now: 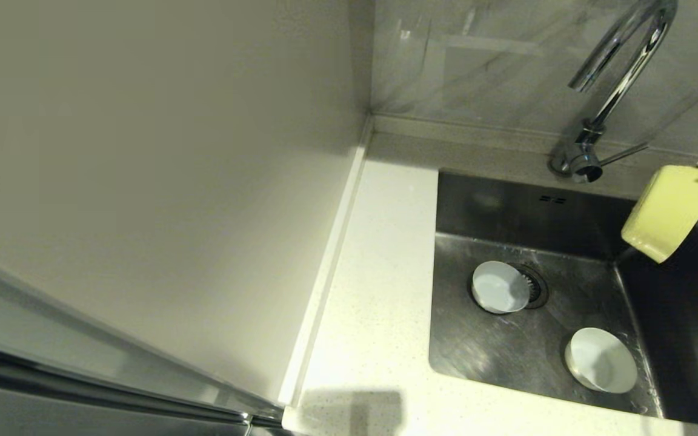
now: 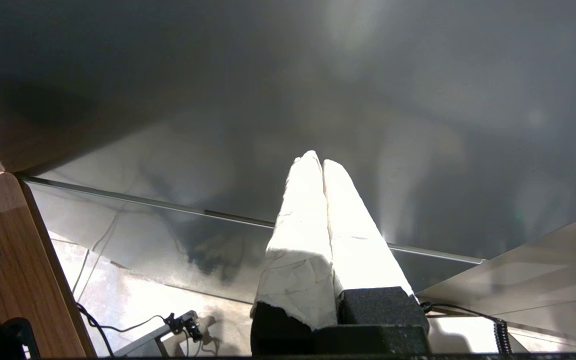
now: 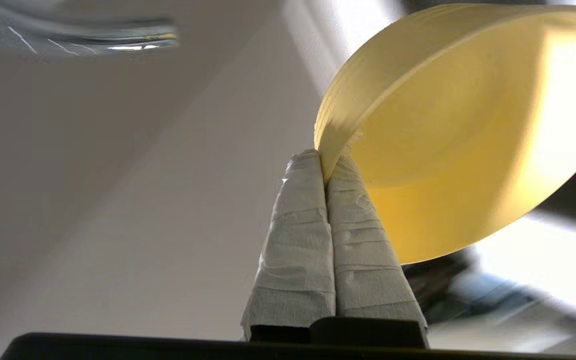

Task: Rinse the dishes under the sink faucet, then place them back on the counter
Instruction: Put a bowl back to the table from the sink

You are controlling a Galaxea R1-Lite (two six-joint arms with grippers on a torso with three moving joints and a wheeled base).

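Steel sink (image 1: 567,212) under faucet (image 1: 615,91) (two bowls (image 1: 499,287) inside), yellow bowl (image 1: 667,212) above.

1. We saw a yellow bowl (image 1: 667,212) (image 3: 448,150), paler along its rim.
2. A pale bluish-white bowl (image 1: 499,287) and a white bowl (image 1: 601,360) lay in the grey steel sink (image 1: 506,351).
3. The counter (image 1: 379,290) was white with fine speckles.
4. The faucet (image 1: 618,79) shone chrome.
5. White tape wrapped the right gripper (image 3: 324,165) and the left gripper (image 2: 321,162).
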